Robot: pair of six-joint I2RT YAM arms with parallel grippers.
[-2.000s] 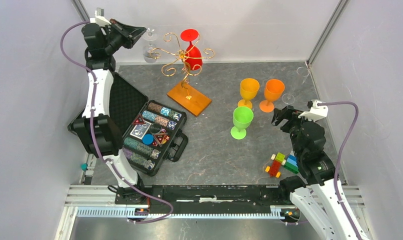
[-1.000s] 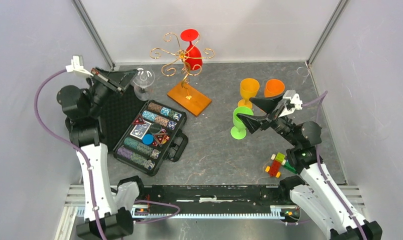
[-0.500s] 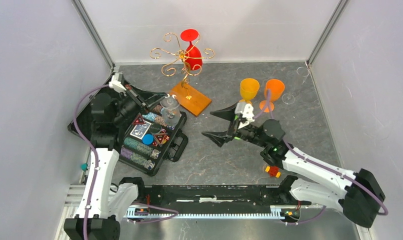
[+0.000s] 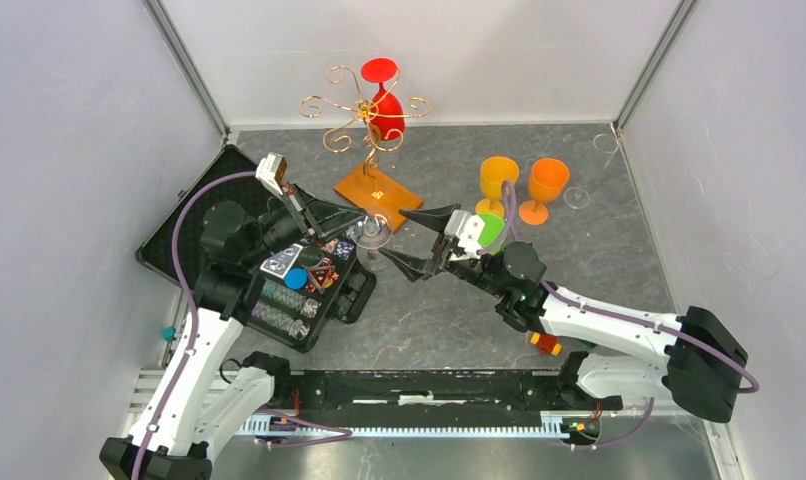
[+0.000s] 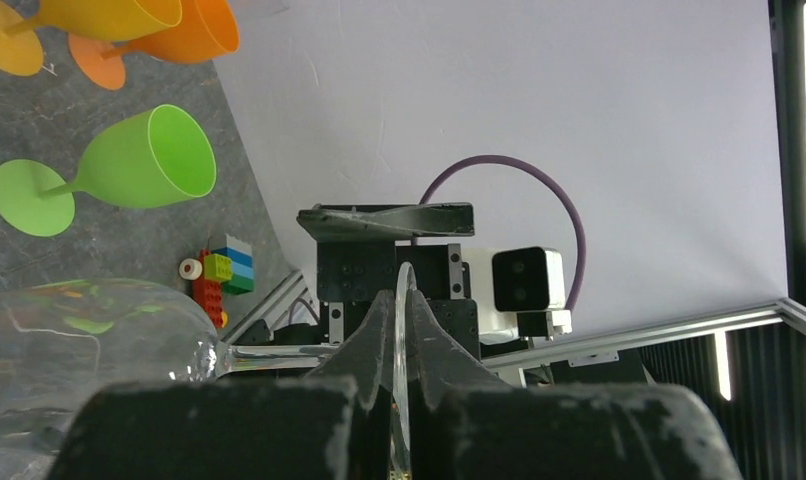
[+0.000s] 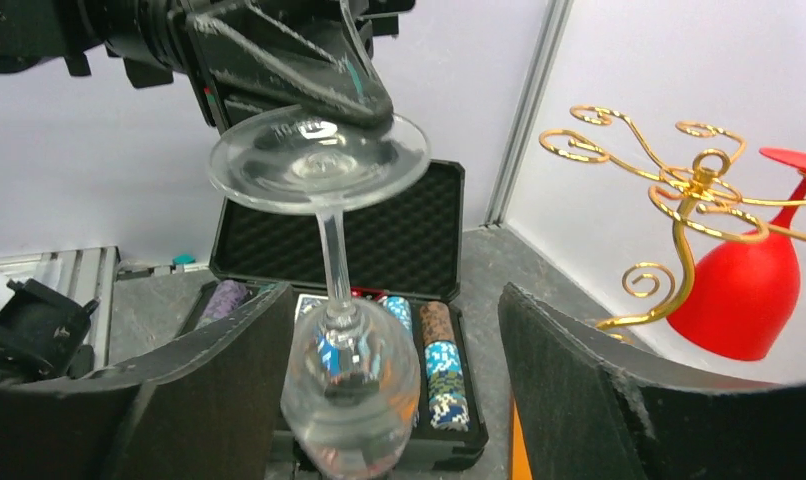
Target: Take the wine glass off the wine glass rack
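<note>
A clear wine glass (image 4: 374,243) hangs over the table's middle, stem near upright. My left gripper (image 4: 347,232) is shut on the rim of its foot (image 5: 403,300), and the bowl (image 5: 79,350) points down. My right gripper (image 4: 394,238) stands open with a finger on each side of the bowl (image 6: 351,390); the right-hand finger (image 6: 579,390) is clear of the glass. The gold wine glass rack (image 4: 364,108) stands at the back on its wooden base (image 4: 379,196). A red glass (image 4: 386,108) hangs from it, also in the right wrist view (image 6: 744,290).
An open black case of poker chips (image 4: 297,272) lies under the left arm. Green (image 4: 491,228), yellow (image 4: 497,180) and orange (image 4: 545,185) glasses stand right of centre, with a clear glass (image 4: 577,197) behind them. Toy bricks (image 4: 546,343) lie by the right arm's base.
My left arm has carried the clear glass from the back left to the table's middle. My right arm has swung left and its open fingers now flank the bowl, slightly narrower.
</note>
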